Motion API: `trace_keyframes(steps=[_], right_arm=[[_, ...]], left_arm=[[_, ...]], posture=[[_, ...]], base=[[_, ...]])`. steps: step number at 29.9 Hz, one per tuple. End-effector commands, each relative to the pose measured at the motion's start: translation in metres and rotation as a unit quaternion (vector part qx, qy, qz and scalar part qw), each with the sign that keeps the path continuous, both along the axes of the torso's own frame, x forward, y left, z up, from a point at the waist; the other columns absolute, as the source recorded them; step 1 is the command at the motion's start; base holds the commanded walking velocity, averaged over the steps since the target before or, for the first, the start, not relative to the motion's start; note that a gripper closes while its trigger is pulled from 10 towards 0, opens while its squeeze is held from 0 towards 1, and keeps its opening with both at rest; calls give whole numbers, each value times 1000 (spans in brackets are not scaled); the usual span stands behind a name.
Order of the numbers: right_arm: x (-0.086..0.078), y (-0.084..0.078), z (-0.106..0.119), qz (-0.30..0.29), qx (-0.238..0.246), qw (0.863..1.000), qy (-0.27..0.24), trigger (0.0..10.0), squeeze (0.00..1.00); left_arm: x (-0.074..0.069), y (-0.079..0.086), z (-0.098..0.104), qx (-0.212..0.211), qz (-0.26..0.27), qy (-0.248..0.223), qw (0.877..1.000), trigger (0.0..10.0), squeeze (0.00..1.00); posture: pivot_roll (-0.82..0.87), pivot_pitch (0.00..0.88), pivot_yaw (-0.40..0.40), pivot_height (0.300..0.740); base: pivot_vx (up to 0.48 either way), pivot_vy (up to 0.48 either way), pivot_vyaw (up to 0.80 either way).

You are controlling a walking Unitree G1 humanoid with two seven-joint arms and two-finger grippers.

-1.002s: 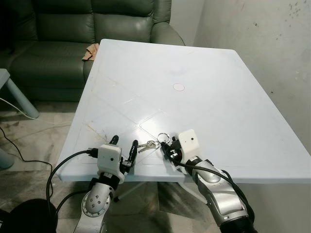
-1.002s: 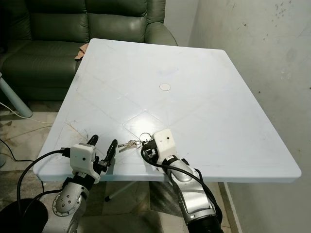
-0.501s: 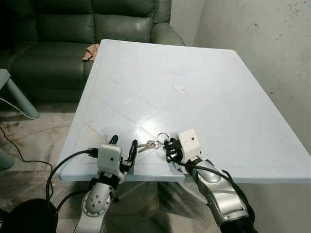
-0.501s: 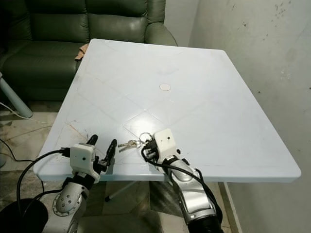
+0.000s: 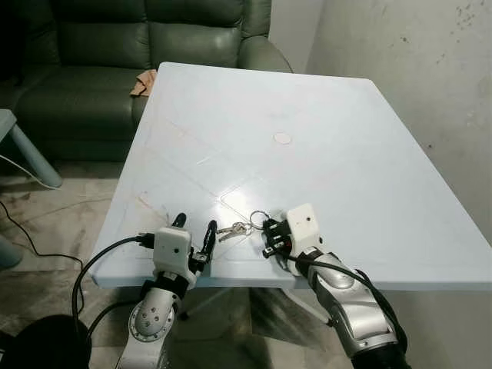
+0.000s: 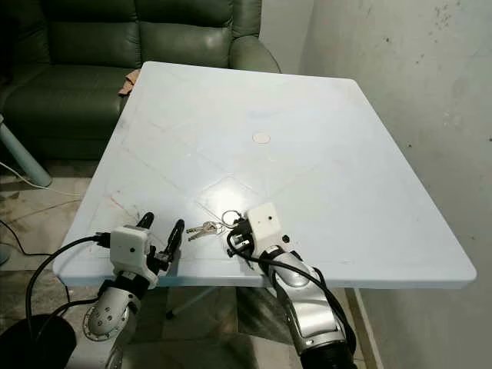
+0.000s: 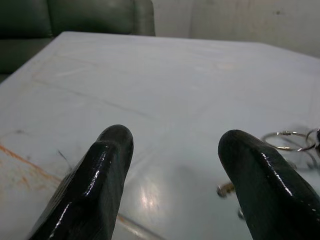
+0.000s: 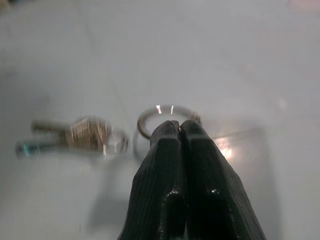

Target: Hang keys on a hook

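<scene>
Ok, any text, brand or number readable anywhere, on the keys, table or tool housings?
None can be read.
Keys: any stamping is too small and blurred to tell.
Table: plain white, no lettering.
Left tool and right tool housings: blank white, no label.
</scene>
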State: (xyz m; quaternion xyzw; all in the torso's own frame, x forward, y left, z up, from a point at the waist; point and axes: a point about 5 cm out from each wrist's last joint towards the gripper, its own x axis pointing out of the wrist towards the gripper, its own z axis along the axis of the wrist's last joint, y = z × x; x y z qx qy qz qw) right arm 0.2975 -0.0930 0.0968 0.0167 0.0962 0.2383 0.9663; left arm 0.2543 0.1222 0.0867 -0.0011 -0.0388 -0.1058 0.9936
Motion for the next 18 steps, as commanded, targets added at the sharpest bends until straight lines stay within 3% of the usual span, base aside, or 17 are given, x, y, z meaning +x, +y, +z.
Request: trace_keyframes(steps=[1,2,5,6,9,10,15,17,18], right_arm=[[7,-8,18,-14,47,998,-40,1490,0],[9,-11,23,-21,65,996,-52,1686,0],[14,-20,39,-31,109,989,-91,3490,0],[16,-23,46,-32,122,986,-106,5176,0],[17,-25,51,-31,127,984,-124,5176,0],[20,-28,55,-40,132,982,-129,10000,0],[24,-32,60,-53,141,979,-139,10000,0],[27,-48,86,-84,136,963,-218,10000,0],[27,-49,86,-86,135,962,-221,10000,0]], left_arm=[[2,3,3,-5,9,-2,1000,10000,0],[5,6,6,-13,15,-5,1000,10000,0],[13,13,16,-27,29,-16,999,10000,0],[17,16,21,-33,33,-22,999,10000,0],[19,18,25,-37,36,-26,998,10000,0],[22,20,30,-39,39,-34,998,10000,0],[27,24,38,-42,43,-44,997,10000,0],[42,52,69,-60,75,-76,992,10000,0],[42,54,71,-58,79,-77,992,10000,0]], posture=[[-57,73,-84,740],[-57,73,-84,740],[-60,72,-82,740],[-60,72,-81,740],[-60,72,-81,740],[-63,68,-76,740],[-63,68,-76,740],[-70,56,-64,740],[-70,55,-63,740]], base=[[0,0,0],[0,0,0],[0,0,0],[0,0,0],[0,0,0],[0,0,0],[0,0,0],[0,0,0],[0,0,0]])
